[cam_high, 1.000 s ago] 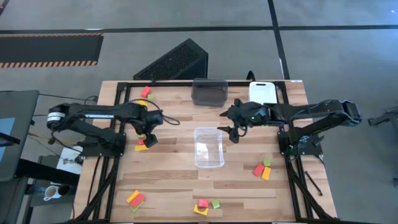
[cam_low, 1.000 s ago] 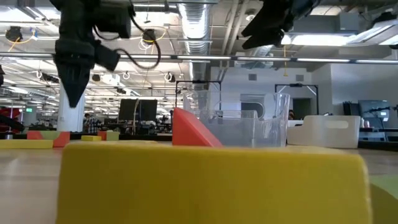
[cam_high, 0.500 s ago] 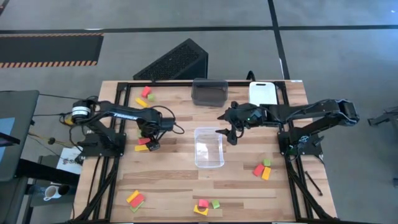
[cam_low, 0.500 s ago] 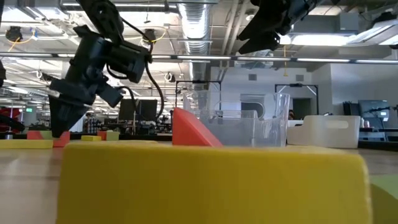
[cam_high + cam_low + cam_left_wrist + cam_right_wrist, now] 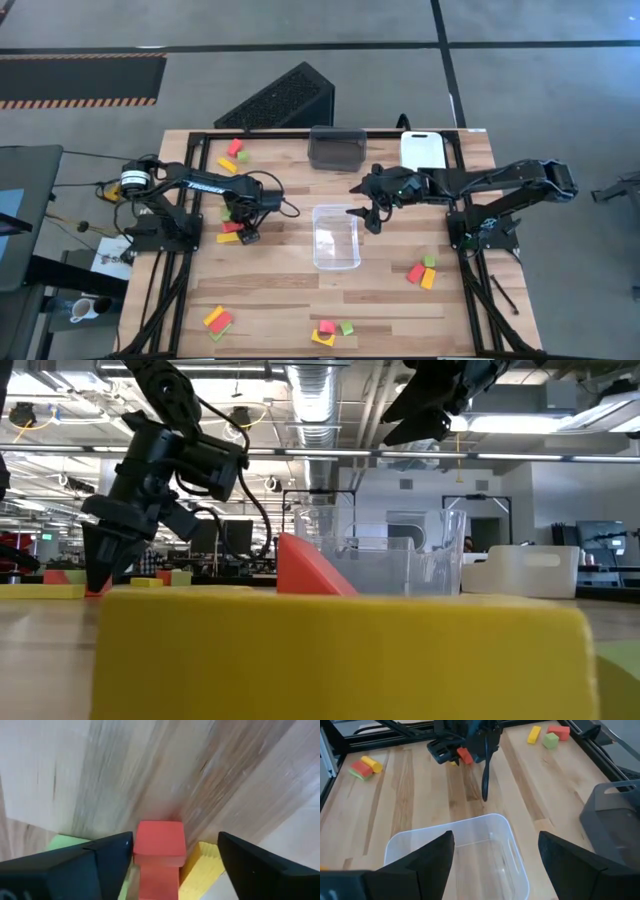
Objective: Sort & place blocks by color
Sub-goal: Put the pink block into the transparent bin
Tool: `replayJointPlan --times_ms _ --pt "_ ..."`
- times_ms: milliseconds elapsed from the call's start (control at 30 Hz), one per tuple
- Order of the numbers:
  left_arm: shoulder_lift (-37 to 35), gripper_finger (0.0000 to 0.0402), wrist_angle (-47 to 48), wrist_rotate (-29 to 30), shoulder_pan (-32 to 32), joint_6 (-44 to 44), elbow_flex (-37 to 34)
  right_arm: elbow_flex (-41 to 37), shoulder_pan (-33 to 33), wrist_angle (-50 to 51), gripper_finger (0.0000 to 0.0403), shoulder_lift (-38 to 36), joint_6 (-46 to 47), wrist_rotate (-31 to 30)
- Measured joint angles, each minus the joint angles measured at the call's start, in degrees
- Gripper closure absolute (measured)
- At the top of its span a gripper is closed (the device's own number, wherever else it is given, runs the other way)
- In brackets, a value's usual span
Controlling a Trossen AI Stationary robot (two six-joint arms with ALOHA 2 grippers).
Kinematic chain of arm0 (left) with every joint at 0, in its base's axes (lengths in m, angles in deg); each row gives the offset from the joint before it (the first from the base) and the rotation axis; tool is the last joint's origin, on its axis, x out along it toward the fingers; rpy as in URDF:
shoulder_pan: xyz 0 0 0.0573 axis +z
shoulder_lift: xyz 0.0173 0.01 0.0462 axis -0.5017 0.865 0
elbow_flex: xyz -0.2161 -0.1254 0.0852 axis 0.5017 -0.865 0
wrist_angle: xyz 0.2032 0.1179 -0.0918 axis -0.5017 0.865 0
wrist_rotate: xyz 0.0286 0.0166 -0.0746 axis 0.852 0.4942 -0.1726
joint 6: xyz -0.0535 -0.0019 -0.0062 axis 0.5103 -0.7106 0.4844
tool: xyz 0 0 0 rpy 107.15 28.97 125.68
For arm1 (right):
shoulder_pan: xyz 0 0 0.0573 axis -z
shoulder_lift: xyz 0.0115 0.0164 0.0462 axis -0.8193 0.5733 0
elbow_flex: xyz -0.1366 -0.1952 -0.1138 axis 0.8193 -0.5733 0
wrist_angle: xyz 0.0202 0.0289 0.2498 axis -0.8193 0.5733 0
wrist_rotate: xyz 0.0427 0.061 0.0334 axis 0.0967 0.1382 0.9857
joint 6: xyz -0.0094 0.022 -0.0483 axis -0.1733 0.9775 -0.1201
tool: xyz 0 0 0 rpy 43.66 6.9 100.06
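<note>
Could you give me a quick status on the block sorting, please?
Left gripper down at the table, open, straddling a red block. Right gripper open, hovering beside the clear bin. Green block and yellow block crowd the red one.

Light: bright, even, from ceiling lamps point(image 5: 540, 422)
Shadows: soft, faint on counter point(image 5: 290, 290)
Blur: yellow block point(image 5: 340, 655) close up, unfocused in low view

Bins on a wooden table point(image 5: 290, 300)
A clear bin point(image 5: 335, 238) sits mid-table; beyond it a dark bin point(image 5: 337, 148), with a white bin point(image 5: 423, 150) to that one's right.
</note>
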Motion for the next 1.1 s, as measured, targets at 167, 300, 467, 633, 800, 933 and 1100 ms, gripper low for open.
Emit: replayJointPlan --times_ms 167,300,467,633,800,933,1100 --pt "-0.1 0.0192 -1.1 -1.2 0.0 -0.5 -2.7 0.0 0.0 0.0 0.0091 0.0 0.0 0.0" --pt "-0.3 0.0247 -1.9 -1.3 0.0 0.5 -4.1 0.0 0.0 0.0 0.0092 0.0 0.0 0.0" --pt "-0.2 0.0306 -1.3 -1.3 0.0 0.1 -2.9 0.0 0.0 -0.1 0.0092 0.0 -0.3 0.0" --pt "-0.2 0.0306 -3.0 -0.9 0.0 -0.5 -0.5 0.0 0.0 0.0 0.0092 0.0 -0.4 0.0" --pt "-3.3 0.0303 -3.3 -0.6 -0.2 -0.6 1.8 0.0 -0.1 0.6 0.0092 0.0 -0.3 0.0" --pt "-7.8 0.0285 -3.2 -0.8 -0.2 -0.5 4.8 0.0 -0.1 1.7 0.0092 0.0 0.7 0.0" --pt "-14.9 0.0297 -6.9 -0.8 -0.2 1.5 9.2 -0.1 -0.1 3.0 0.0092 -1.0 1.0 0.0"
